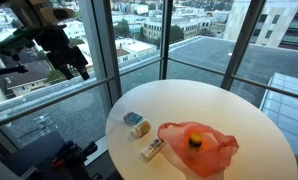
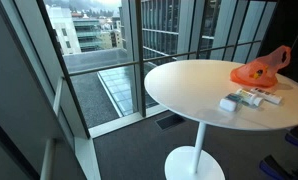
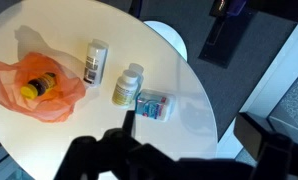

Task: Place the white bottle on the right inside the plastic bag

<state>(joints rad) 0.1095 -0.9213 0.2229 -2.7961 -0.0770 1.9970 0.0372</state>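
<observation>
Dark Robotiq gripper [image 3: 129, 125] in shadow at bottom of wrist view, well above round white table [image 3: 194, 125]; fingers fully open; below, small blue-labelled container [image 3: 154, 104] just beside white bottle with yellowish label [image 3: 127, 86]; next over, white bottle with dark label [image 3: 94, 62]; farthest, orange translucent plastic bag [image 3: 59, 95] (yellow-capped item [image 3: 31, 90] inside), dark-labelled bottle just beside it.

The round white table [image 1: 249, 130] held an orange plastic bag [image 3: 29, 95]. Beside it lay a dark-labelled bottle [image 3: 94, 62], a white bottle [image 3: 127, 85] and a blue-labelled container [image 3: 154, 104].
</observation>
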